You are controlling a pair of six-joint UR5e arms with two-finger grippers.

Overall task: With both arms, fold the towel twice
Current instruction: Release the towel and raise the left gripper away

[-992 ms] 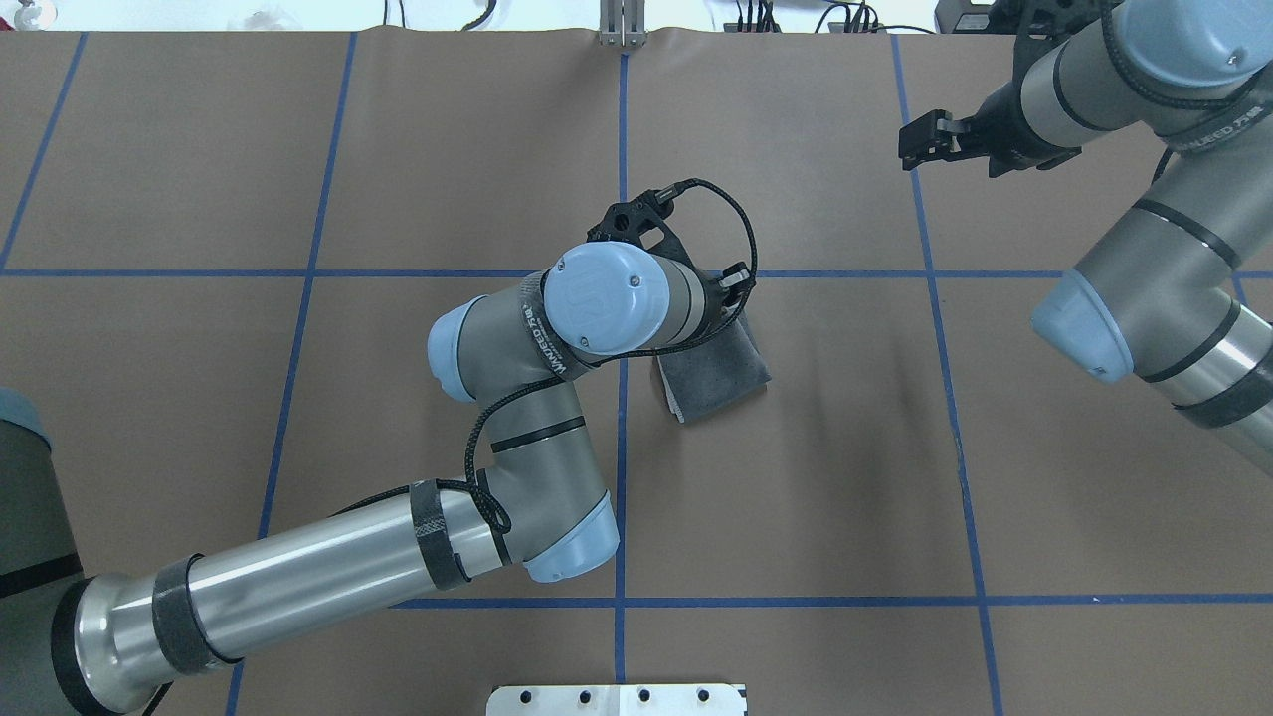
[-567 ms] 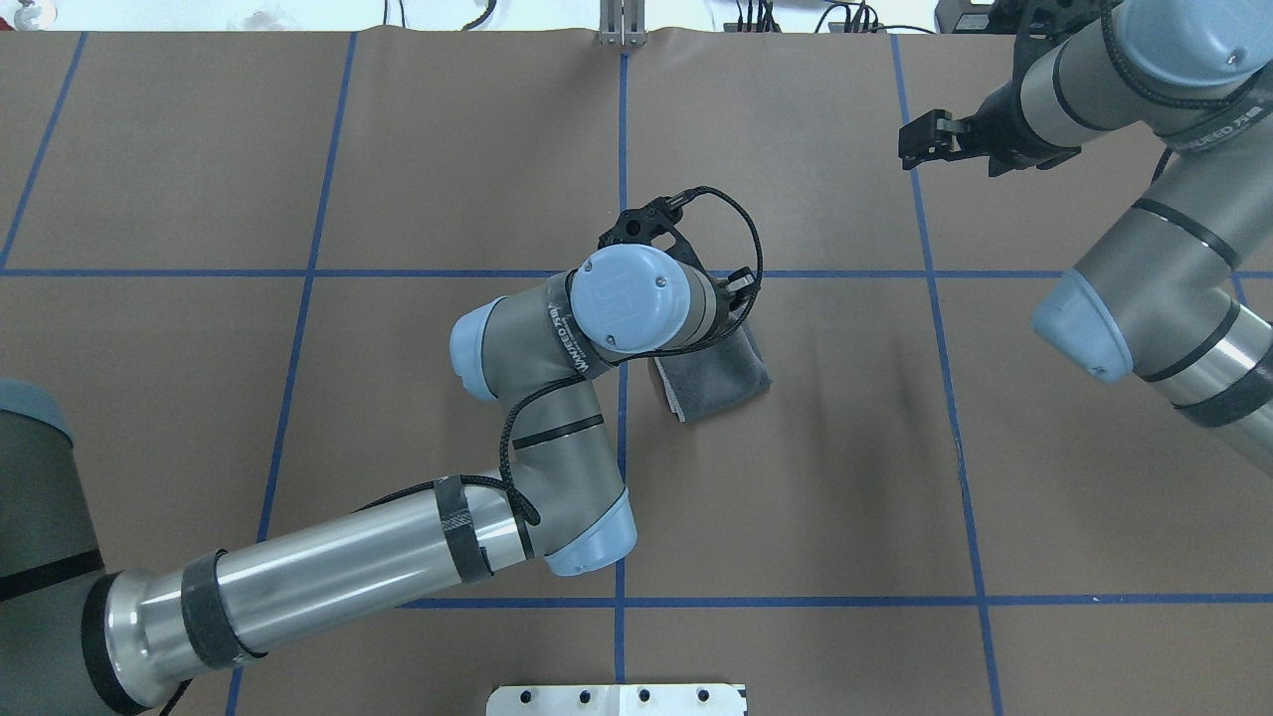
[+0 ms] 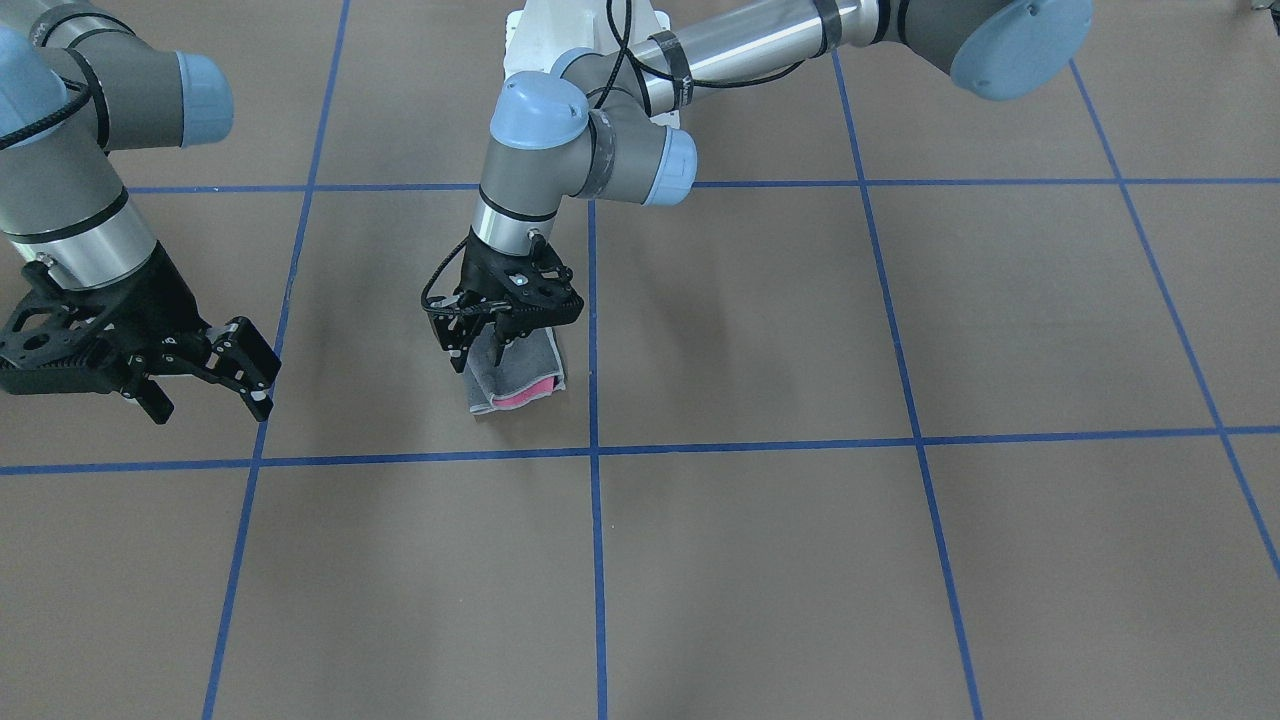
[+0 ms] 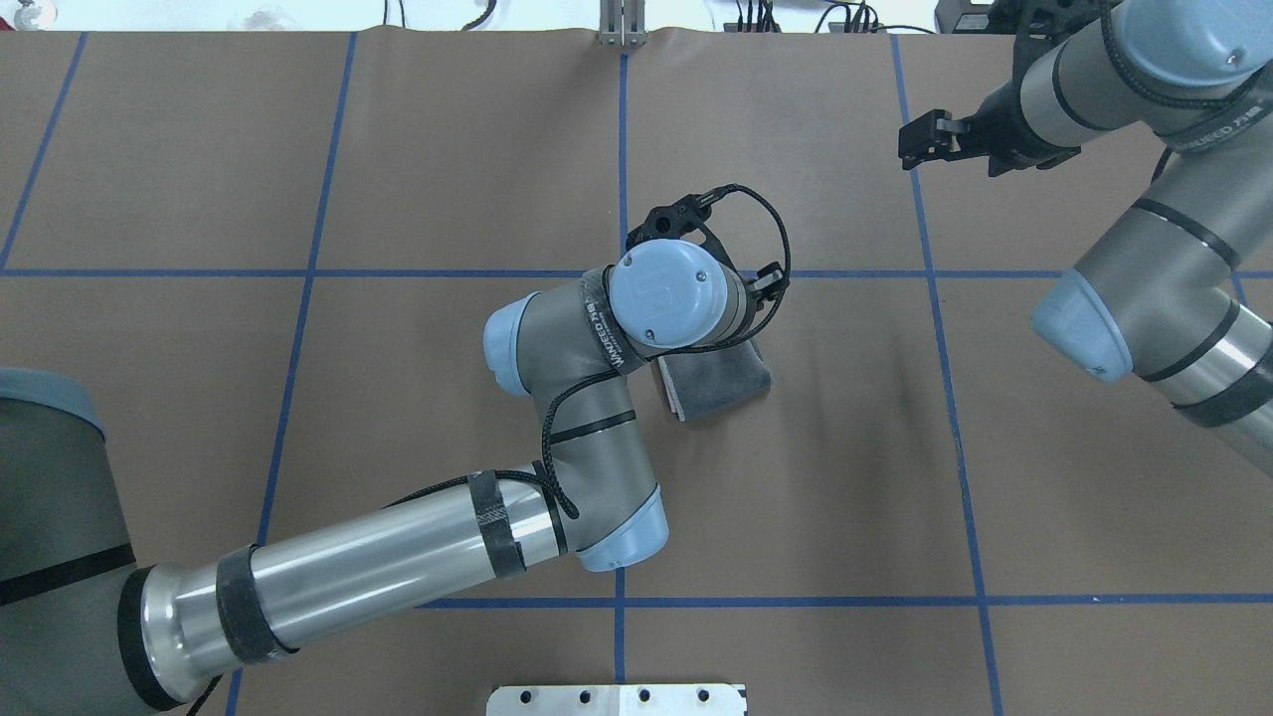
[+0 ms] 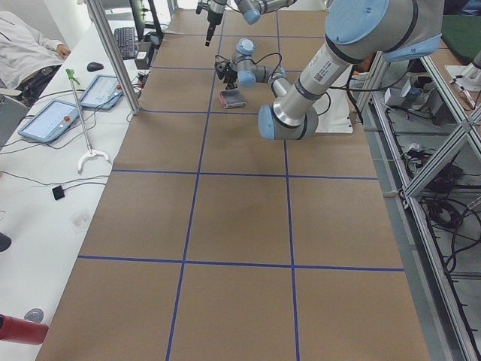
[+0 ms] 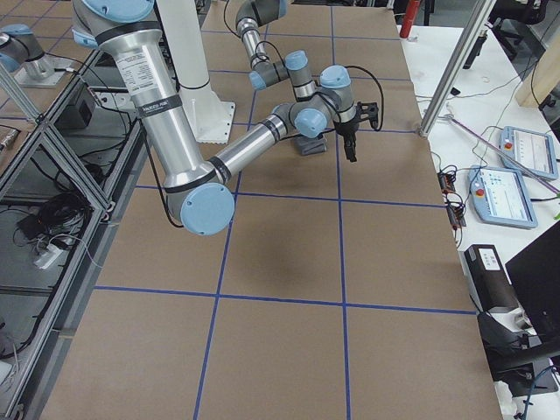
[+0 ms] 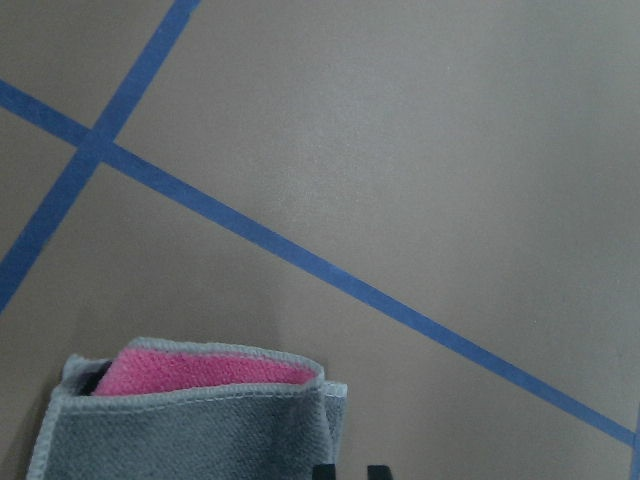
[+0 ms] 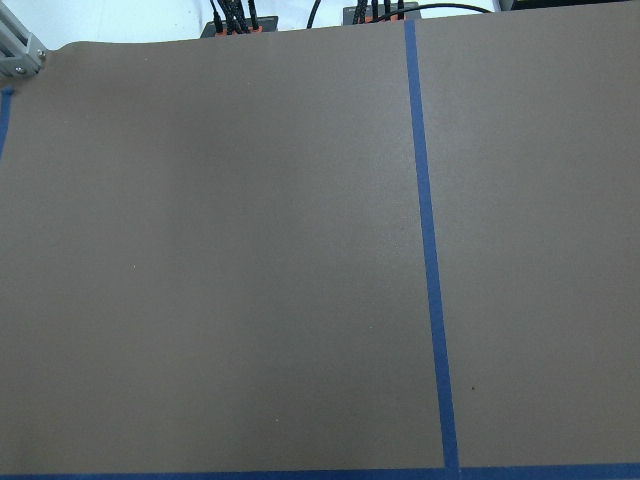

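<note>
The towel (image 3: 515, 378) lies folded into a small packet on the brown table, dark grey outside with pink showing at its open edge. It also shows in the overhead view (image 4: 721, 383) and in the left wrist view (image 7: 190, 435). My left gripper (image 3: 477, 352) hangs point-down right over the towel's end away from the robot, jaws apart, holding nothing. In the overhead view the wrist hides it. My right gripper (image 3: 210, 395) is open and empty, hovering well off to the side of the towel, and also shows in the overhead view (image 4: 910, 146).
Blue tape lines (image 4: 622, 149) divide the brown table cover. The white pedestal plate (image 4: 617, 699) sits at the robot's edge. A side bench with tablets (image 5: 56, 116) and an aluminium post (image 5: 113, 53) runs along the operators' side.
My left wrist and elbow have shifted right, further over the towel. The towel has stayed put. The right arm has barely moved.
</note>
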